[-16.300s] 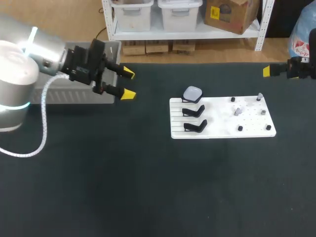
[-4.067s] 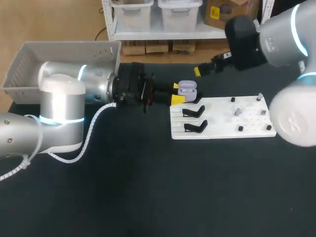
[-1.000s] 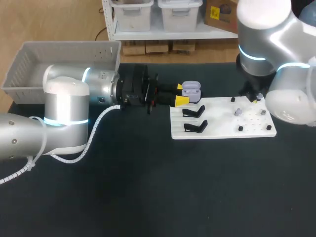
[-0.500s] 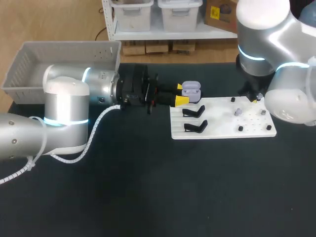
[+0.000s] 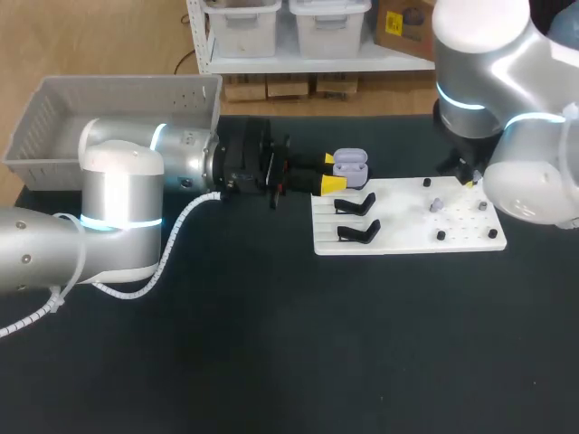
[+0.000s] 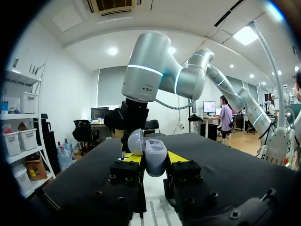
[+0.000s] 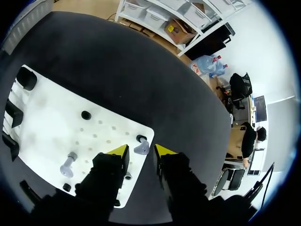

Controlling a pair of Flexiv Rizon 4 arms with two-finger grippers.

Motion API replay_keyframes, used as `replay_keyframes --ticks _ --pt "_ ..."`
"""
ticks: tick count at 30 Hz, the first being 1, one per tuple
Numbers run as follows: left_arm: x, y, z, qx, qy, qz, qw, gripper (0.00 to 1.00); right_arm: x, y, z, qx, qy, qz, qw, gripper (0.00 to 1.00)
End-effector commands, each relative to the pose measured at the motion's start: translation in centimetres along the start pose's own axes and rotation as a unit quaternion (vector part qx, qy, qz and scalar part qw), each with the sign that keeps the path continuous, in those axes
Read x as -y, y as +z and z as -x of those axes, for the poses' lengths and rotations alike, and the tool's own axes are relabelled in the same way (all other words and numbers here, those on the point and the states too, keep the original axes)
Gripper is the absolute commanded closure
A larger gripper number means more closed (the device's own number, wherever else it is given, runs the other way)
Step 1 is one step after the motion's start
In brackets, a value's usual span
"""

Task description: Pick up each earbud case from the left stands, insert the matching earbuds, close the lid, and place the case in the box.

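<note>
Nothing much has shifted in the last second: the left gripper [image 5: 330,172] stays clamped on the case [image 5: 350,165], held just off the white board [image 5: 407,237] above the two bare black stands [image 5: 355,204], while the right gripper [image 7: 141,150] has settled over the board's far corner. So the case looks ready and the job now waits on the first earbud [image 7: 140,146]. From overhead the right arm's bulk hides its fingers; its wrist view shows them apart, straddling that earbud on its peg, though I can't be sure they aren't already brushing it. The left wrist view and the overhead one both show the lid swung open. The box [image 5: 54,113] sits well off to the left
</note>
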State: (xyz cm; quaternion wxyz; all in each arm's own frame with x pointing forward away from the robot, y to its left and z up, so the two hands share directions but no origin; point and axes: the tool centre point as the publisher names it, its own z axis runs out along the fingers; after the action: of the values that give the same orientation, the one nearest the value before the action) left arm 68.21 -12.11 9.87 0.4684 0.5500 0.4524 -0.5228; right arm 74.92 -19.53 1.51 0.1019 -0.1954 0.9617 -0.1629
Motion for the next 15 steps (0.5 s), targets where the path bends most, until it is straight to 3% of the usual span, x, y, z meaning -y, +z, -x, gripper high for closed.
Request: replay_keyframes --ticks 1,12,13,15 --pt "0.04 0.03 -0.08 0.001 0.001 0.001 1.0 1.0 -0.05 0.18 0.01 0.0 0.001 -0.001 1.0 0.68" --pt "0.04 0.03 -0.08 0.001 0.001 0.001 1.0 1.0 -0.2 0.56 0.0 -0.003 0.0 0.002 1.0 0.73" --pt "0.04 0.03 -0.08 0.001 0.001 0.001 1.0 1.0 -0.22 0.58 -0.01 -0.003 -0.001 0.002 1.0 0.76" --pt "0.04 0.03 -0.08 0.001 0.001 0.001 1.0 1.0 -0.25 0.58 -0.03 -0.004 -0.001 0.001 1.0 0.9"
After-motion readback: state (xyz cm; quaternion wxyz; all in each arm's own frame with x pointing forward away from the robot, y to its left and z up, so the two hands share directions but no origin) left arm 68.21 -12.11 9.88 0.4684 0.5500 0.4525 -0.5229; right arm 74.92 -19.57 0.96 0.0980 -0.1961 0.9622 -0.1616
